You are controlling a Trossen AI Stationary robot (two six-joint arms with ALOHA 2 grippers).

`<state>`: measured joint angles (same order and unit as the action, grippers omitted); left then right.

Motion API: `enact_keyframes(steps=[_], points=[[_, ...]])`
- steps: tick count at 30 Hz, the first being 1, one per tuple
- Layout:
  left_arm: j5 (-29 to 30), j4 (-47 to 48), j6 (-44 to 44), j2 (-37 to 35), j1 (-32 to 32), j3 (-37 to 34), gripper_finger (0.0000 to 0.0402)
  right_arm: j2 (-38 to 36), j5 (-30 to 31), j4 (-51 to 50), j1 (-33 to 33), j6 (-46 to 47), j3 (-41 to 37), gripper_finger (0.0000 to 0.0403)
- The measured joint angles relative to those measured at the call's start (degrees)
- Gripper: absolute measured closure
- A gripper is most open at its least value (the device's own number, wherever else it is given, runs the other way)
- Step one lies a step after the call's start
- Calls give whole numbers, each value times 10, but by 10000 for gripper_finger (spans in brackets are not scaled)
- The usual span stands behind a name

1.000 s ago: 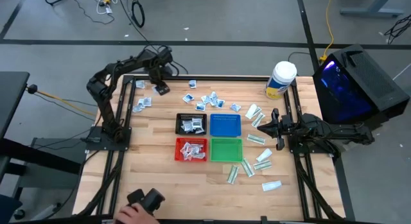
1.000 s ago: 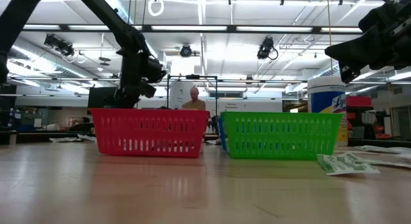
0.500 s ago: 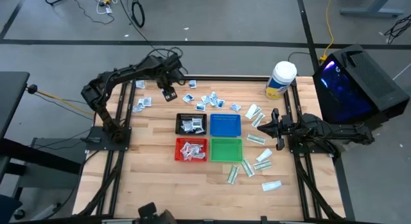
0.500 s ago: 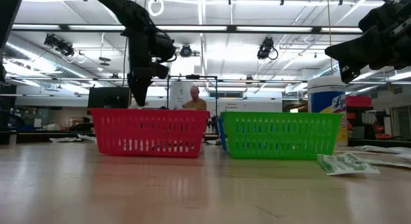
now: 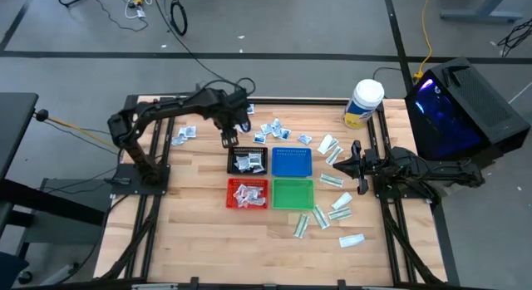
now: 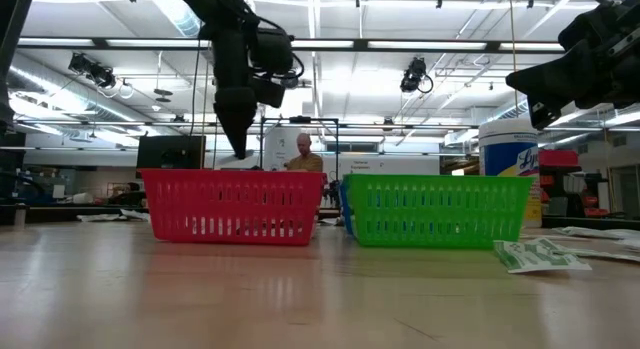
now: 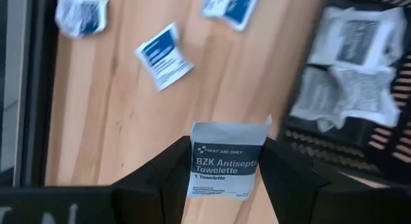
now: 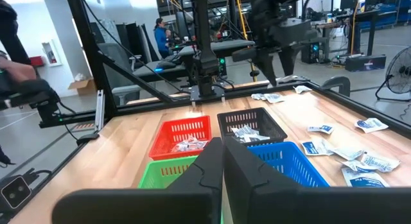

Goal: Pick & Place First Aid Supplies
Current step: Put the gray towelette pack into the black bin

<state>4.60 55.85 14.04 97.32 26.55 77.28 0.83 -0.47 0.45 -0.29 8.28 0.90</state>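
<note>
- The left end effector (image 7: pixel 226 179) grips one square white towelette packet (image 7: pixel 226 165) between its fingers and holds it in the air just beside the black tray (image 5: pixel 248 160), on the far-left side of that tray.
- The black tray already has several white packets inside, and the red tray (image 5: pixel 248 194) also has some (so part of the sorting looks done).
- The blue tray (image 5: pixel 292 162) and the green tray (image 5: pixel 293 194) show no packet inside, as far as the high view tells.
- Many square packets with blue print (image 5: pixel 272 129) lie loose on the surface beyond the trays, and a few more near the far-left corner.
- The long white-and-green packets (image 5: pixel 331 180) are scattered to the right of the trays, none of them sorted yet.
- The right end effector (image 8: pixel 222 161) is closed and empty; it waits above the right side of the surface, near the green packets.
- My judgement: the task is in an early-to-middle stage, and most of the supplies remain to place.
</note>
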Motion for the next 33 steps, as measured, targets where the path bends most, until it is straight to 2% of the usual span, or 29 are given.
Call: enact_keyframes(steps=[10,18,24,33], points=[[0,-28,-1,0,-87,0,216,0,0,0,0,0,0,385],[0,-29,-48,0,-141,0,216,0,0,0,0,0,0,385],[0,-46,-60,0,-168,0,216,0,0,0,0,0,0,385],[0,-120,-60,1,-181,0,216,0,0,0,0,0,0,385]])
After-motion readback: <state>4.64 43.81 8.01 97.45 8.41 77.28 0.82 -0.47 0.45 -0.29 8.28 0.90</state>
